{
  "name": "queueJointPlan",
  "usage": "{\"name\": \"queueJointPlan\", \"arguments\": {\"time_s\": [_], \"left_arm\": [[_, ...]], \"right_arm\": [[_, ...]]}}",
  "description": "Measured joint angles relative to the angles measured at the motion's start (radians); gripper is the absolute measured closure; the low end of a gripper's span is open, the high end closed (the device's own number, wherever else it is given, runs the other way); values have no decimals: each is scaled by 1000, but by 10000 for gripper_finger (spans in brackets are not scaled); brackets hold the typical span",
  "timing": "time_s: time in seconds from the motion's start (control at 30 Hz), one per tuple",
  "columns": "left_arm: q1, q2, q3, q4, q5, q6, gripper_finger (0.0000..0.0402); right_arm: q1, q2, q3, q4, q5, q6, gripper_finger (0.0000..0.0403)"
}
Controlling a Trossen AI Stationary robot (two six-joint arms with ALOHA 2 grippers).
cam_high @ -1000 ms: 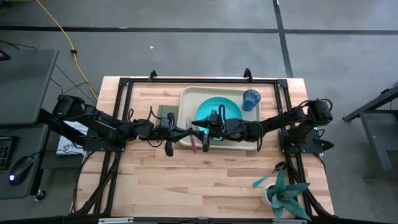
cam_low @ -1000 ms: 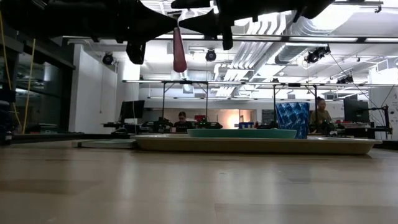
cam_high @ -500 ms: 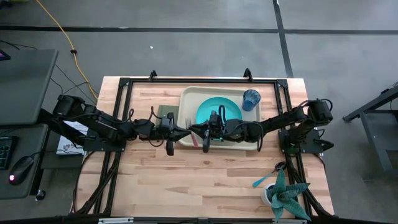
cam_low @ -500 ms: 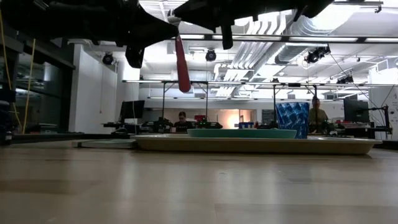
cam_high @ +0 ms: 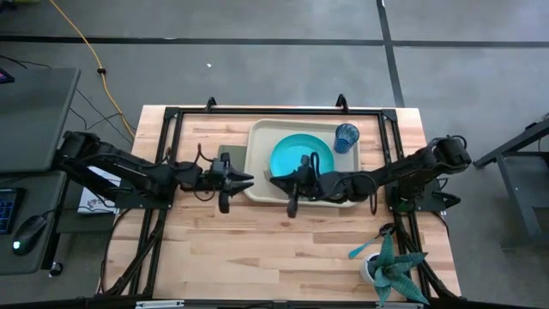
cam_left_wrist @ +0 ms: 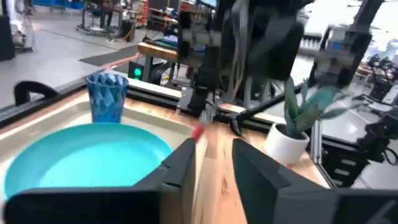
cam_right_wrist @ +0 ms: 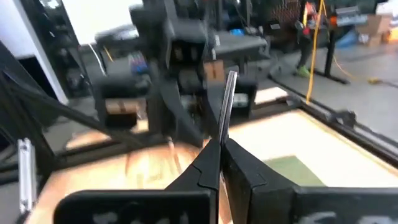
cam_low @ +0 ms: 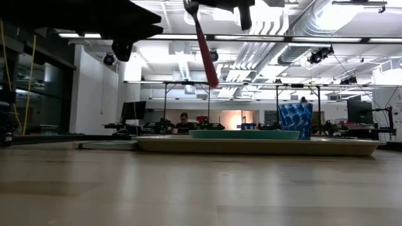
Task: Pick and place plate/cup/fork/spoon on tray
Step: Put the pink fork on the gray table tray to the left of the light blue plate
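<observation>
My right gripper is shut on the fork above the tray's left end. The fork's pink handle hangs down and its silvery end sticks up. My left gripper stands open a little to the left of it, pointing level at the fork and holding nothing. The turquoise plate and the blue cup stand in the cream tray. The spoon lies on the table at the near right, beside the plant. My right gripper pinches the fork between its two fingers at the metal neck, just above the pink handle. The fingers come level from the table's right side and lie across the fork. The fork hangs below them, tilted, with its handle end clear of tray and table.
A green pad lies left of the tray, under my left arm. A teal spiky plant in a white pot stands at the near right corner. Black rails frame the table's sides. Bare wood stretches along the near half.
My right gripper has shut on the fork and my left gripper has opened and let it go. The left gripper has drawn back toward the table's left edge. The right gripper has pulled toward the right edge with the fork, whose handle has swung to a slant.
</observation>
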Motion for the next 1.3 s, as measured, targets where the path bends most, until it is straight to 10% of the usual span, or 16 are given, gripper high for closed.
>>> {"name": "queueJointPlan", "arguments": {"time_s": [0.47, 0.83, 1.3], "left_arm": [[-17, 254, 21, 280, 127, 108, 188], [-24, 348, 81, 280, 115, 202, 176], [-17, 329, 81, 244, 81, 178, 386]], "right_arm": [[-11, 80, -1, 303, -180, 46, 402], [-8, 85, 0, 319, -186, 56, 403], [-9, 85, 0, 307, -181, 67, 403]]}}
